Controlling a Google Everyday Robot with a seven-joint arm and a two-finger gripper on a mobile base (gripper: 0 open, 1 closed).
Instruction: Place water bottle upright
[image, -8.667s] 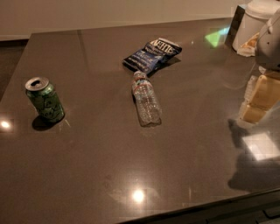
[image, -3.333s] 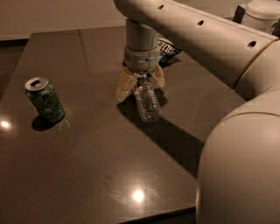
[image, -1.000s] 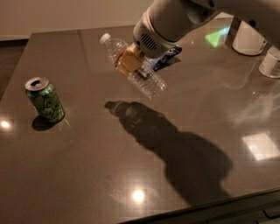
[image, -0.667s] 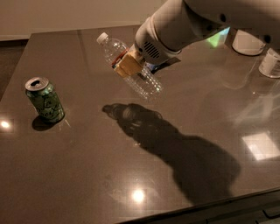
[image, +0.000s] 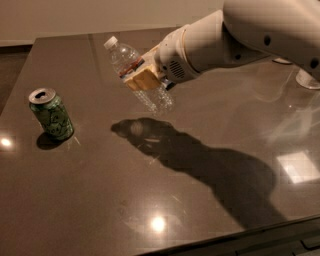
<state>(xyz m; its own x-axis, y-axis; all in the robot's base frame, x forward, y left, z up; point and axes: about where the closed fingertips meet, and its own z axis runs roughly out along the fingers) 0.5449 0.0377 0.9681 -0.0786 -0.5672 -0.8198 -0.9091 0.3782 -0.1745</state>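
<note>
One bottle (image: 125, 59) in hand (image: 141, 76), one can (image: 51, 114)

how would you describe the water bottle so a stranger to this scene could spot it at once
Start at the dark table and follow the white arm reaching in from the right to its gripper, above the table's middle. Clamped there, off the surface and tilted with its white cap up-left, is the water bottle: clear and ribbed, unlike the green can standing at left.
</note>
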